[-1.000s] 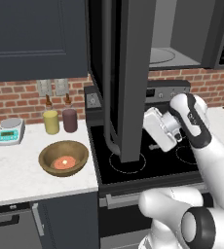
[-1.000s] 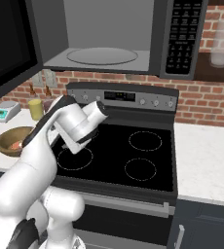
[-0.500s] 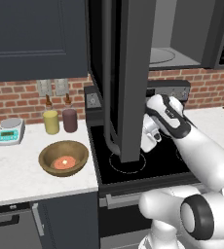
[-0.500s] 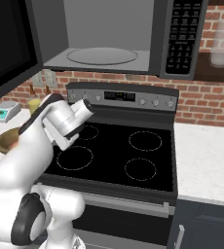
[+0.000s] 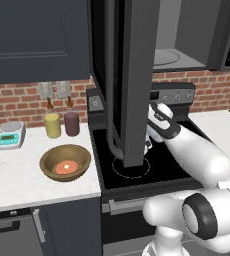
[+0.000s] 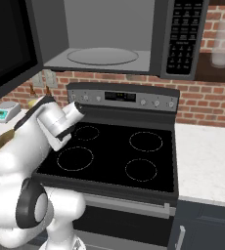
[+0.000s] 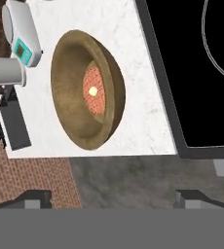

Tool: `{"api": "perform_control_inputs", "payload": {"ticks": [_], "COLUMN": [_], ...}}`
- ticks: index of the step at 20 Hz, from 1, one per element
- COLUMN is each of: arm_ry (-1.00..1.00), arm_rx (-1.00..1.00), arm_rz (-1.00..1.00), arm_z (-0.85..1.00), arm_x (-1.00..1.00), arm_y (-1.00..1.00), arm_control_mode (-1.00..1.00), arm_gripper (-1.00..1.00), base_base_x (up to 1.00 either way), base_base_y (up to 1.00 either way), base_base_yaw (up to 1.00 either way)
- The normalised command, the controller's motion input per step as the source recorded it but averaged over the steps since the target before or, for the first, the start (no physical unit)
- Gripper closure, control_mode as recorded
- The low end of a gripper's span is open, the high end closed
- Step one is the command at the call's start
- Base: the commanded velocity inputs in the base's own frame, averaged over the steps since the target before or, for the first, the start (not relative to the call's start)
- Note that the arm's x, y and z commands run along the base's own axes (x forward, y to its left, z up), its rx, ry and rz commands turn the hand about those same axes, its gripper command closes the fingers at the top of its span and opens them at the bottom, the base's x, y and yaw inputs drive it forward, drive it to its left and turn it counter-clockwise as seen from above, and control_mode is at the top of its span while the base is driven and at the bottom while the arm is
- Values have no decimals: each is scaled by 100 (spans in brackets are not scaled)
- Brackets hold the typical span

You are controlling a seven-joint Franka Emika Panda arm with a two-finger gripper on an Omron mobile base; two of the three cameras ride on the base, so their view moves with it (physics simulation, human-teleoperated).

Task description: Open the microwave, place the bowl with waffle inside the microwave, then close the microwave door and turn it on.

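Over the last second the arm has swung left across the stove (image 6: 114, 151), behind the open microwave door (image 5: 132, 75), so the hand camera now looks at the bowl (image 7: 87, 90). The microwave (image 6: 104, 36) gapes; fetching the bowl looks next. It sits near the counter's (image 5: 17, 175) front edge beside the stove, the waffle (image 5: 67, 167) inside. The hand (image 7: 114, 197) is spread, holding nothing; the door hides it from the left.

My arm (image 5: 197, 155) shows glossy white rounded shells linked by dark grey ring joints, swelling into a bulbous white shoulder with a black-banded hub near the base, its wrist (image 6: 56, 122) capped in white with black trim and a short pale cylinder at its end.
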Motion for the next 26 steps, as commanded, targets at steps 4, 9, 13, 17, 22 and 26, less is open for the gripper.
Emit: {"api": "perform_control_inputs", "payload": {"ticks": [4,9,13,17,22,26], "arm_ry": [0,0,0,0,0,1], "arm_rx": [3,8,12,1,-3,-1], "arm_rz": [6,11,13,8,1,0], "arm_z": [-16,-3,-7,-13,-19,-9], "arm_x": [20,21,9,12,16,14], "arm_y": [31,9,14,26,26,8], "arm_control_mode": [-100,-100,-100,-100,-100,-100], "arm_gripper": [-100,-100,-100,-100,-100,-100], "base_base_x": [0,0,0,0,0,0], "base_base_y": [0,0,0,0,0,0], "base_base_yaw": [0,0,0,0,0,0]}}
